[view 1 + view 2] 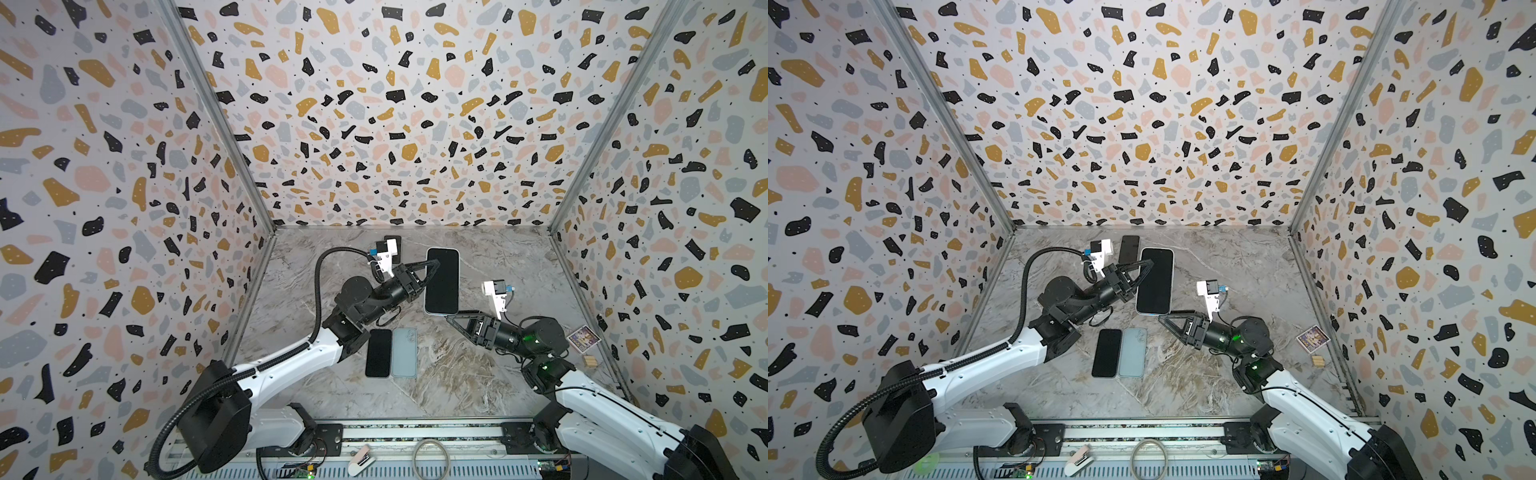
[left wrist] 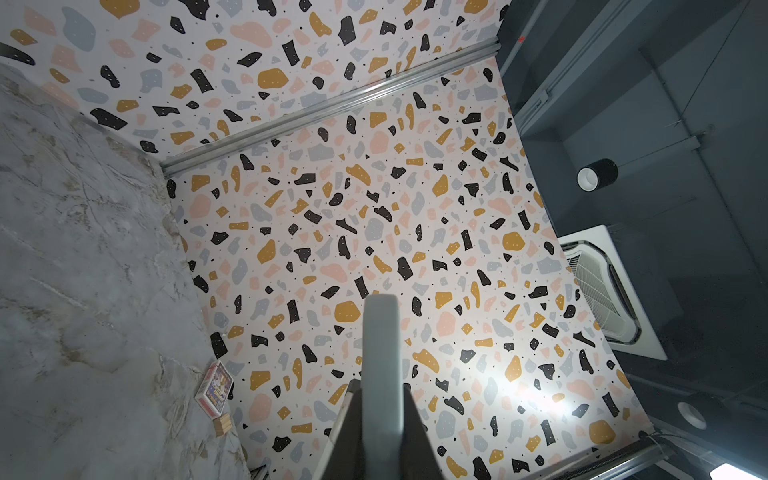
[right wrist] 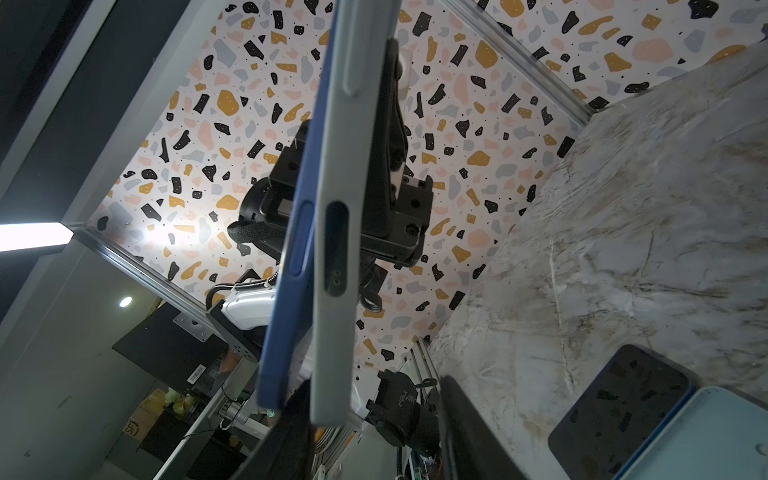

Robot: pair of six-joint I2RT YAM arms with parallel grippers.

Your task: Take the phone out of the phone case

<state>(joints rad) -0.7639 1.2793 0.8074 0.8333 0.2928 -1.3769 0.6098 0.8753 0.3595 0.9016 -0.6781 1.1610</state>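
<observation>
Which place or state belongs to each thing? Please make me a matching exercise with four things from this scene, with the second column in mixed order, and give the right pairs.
Things
1. cased phone
2. black phone
3. card box
4. right gripper

Places or states
A. flat on the table, beside the light blue case
B. open, at the near end of the cased phone
C. on the table, close to the side wall
D. held off the table by the shut left gripper

Pairs: 1-D, 2-A, 3-C, 4-B
</observation>
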